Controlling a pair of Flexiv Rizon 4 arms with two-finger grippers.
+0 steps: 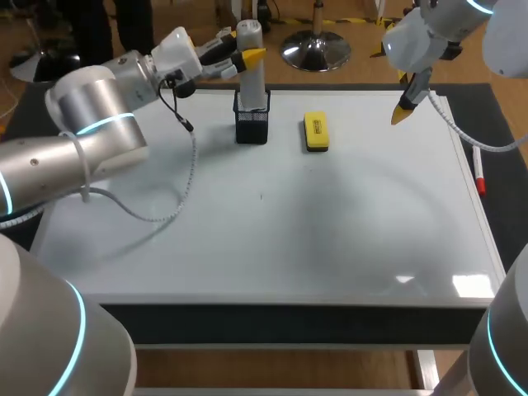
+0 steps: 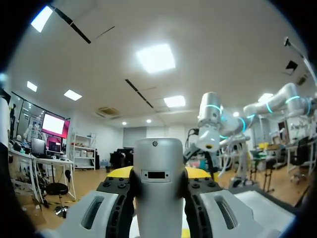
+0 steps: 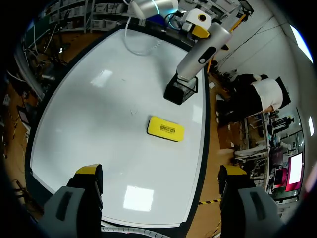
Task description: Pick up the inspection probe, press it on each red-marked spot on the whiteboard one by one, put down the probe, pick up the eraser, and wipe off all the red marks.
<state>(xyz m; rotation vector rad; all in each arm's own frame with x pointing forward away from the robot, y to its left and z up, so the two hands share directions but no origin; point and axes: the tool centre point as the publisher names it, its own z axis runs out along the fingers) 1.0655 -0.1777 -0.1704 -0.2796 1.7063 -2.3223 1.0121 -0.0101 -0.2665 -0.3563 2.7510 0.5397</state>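
L gripper [image 2: 158, 171] pinching probe [image 2: 158, 191] near its top, probe upright in mesh holder [image 1: 252, 125], ready for lift-out. R gripper [image 3: 161, 173] spread, idle over whiteboard [image 1: 330, 239]; eraser [image 1: 316, 132] untouched.

Black mesh holder [image 1: 252, 124], red-tipped marker [image 1: 478, 175].

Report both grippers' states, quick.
Left gripper: fingers closed on the inspection probe, which stands in its holder.
Right gripper: open, holding nothing.
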